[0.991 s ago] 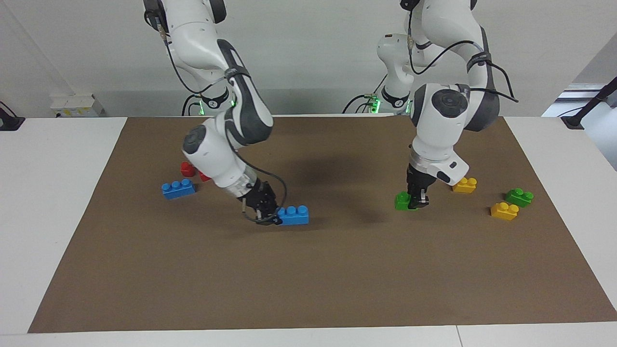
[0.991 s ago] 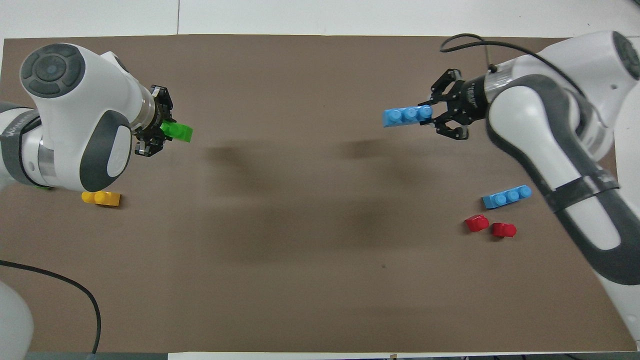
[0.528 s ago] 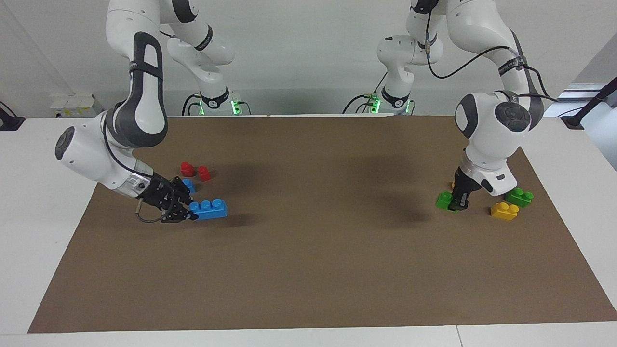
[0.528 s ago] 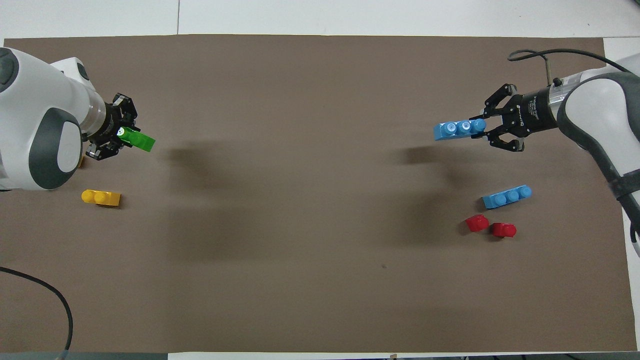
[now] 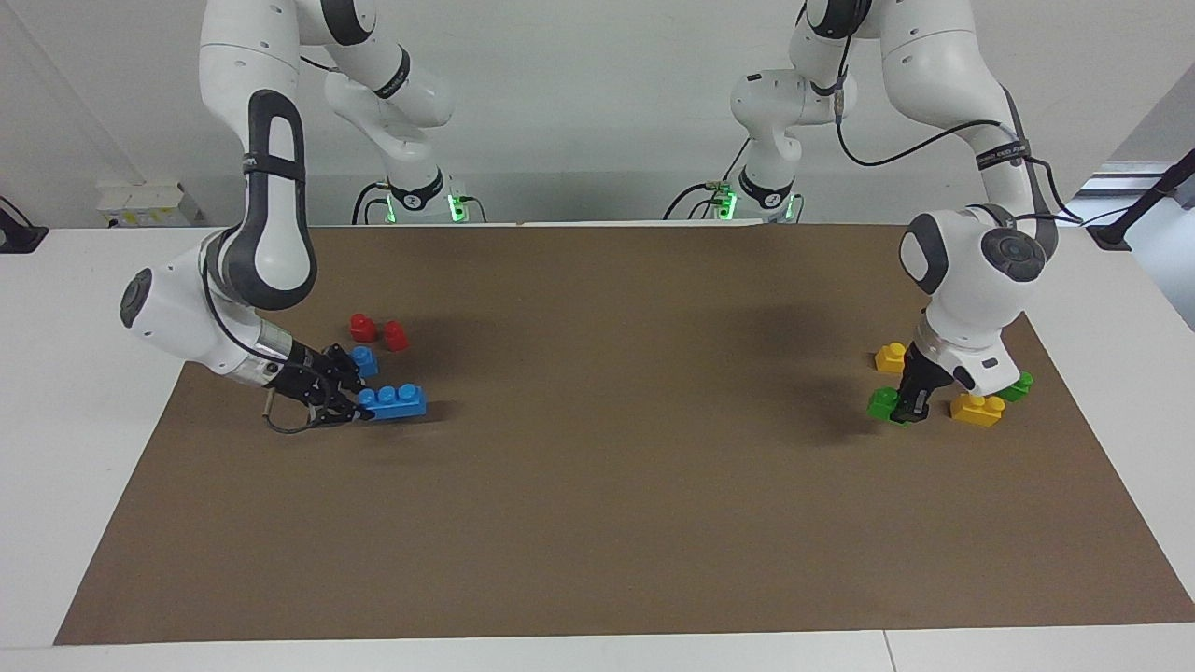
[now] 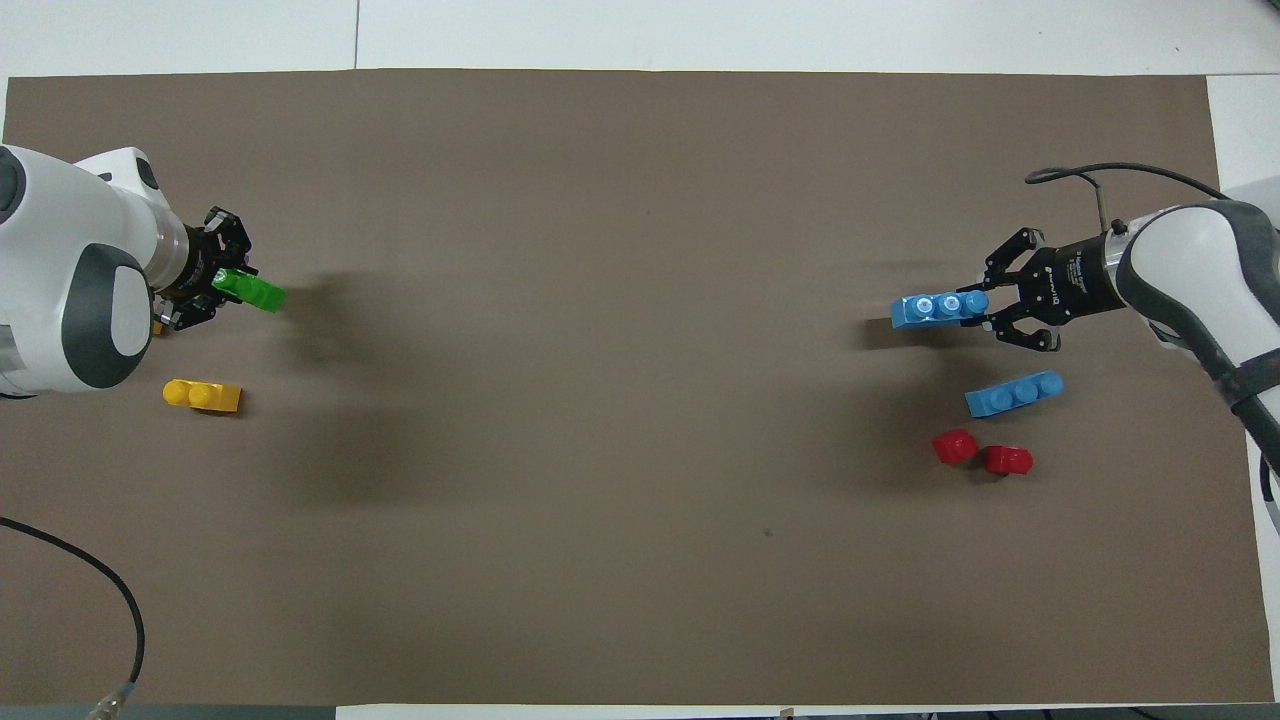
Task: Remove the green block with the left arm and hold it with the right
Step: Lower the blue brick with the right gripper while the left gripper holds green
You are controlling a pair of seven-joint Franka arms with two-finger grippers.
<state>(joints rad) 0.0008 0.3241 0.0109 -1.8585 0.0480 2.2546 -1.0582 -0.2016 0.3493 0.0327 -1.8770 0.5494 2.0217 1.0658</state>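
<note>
Seemingly green block (image 5: 881, 403) in left fingers (image 5: 909, 407)

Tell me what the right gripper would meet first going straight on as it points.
Probably the bare mat. The right gripper, shut on a blue brick, points mostly down, leaning toward the left arm's side, and no other brick lies in that line. Its height is hard to judge.

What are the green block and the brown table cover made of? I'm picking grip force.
Green block: apparently hard moulded plastic, smooth and slightly glossy, judging by its saturated colour and round studs. It sits in the left end effector.

Brown table cover: looks like matte paper or thin card; flat, with straight cut edges and no sheen. Fabric cannot be ruled out.
</note>
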